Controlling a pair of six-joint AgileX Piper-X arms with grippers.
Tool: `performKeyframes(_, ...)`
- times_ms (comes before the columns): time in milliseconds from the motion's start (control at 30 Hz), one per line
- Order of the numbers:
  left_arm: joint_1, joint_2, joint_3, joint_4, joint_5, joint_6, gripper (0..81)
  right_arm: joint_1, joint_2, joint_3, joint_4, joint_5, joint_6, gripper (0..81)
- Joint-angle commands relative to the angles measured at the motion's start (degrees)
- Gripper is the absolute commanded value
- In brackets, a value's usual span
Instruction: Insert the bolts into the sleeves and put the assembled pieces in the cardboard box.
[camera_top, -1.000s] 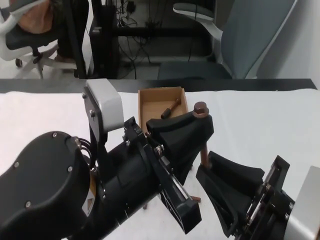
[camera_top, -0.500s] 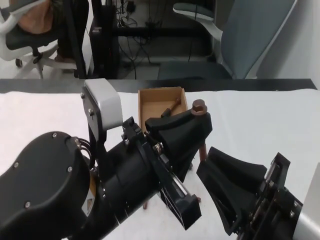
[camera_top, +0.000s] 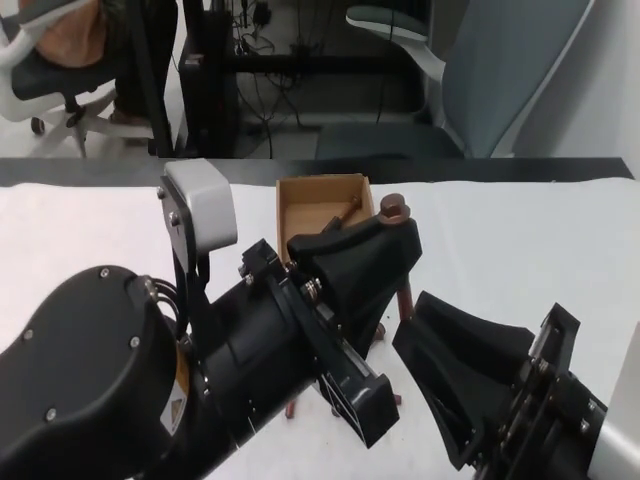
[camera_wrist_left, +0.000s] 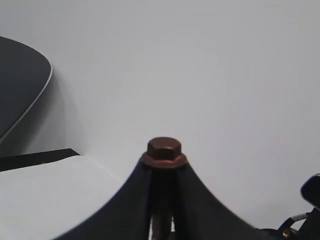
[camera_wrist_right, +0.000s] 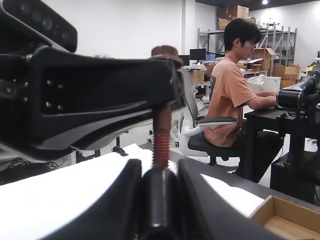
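left end effector (camera_top: 393, 238): it is closed on the bolt, with its two black fingers pressed against the shank from either side just under the hex head. It is held above the counter, directly over the right end effector.
cardboard box (camera_top: 300, 196): it is set on the counter just beyond the left end effector's fingers and is open at the top. Its near edge is hidden behind those fingers.
assembled piece (camera_top: 345, 214): one brown piece is seen lying inside the cardboard box, past the left end effector's fingertips.
bolt (camera_wrist_left: 164, 149): it is held upright, its head seated on top of the left end effector's fingertips. Its shank is hung down below them towards the right end effector. In the right wrist view the threaded end is seen meeting the top of the sleeve, but how far it has gone in cannot be told.
brown piece (camera_top: 393, 399): a small part is seen on the counter below the left end effector, too hidden to be named as bolt or sleeve.
sleeve (camera_wrist_right: 159, 207): the dark tube is held upright between the right end effector's fingers, directly under the bolt.
right end effector (camera_top: 415, 338): it is closed on the sleeve, one finger on each side. It is placed just beneath the left end effector, above the counter.
counter (camera_top: 520, 235): a white covering is spread under both end effectors.
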Motion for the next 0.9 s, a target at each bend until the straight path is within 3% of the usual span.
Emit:
performKeyframes(0,-0.2,-0.1,0.0,-1.6,0.3,-0.5,1.8,0.0,-0.5,-0.9,-0.7,-1.1,0.2,0.4)
performKeyframes(867,-0.1,-0.1,-0.1,-3.6,-0.7,-3.0,1.8,0.0,-0.5,-0.9,2.7,-1.1,-0.5,0.4)
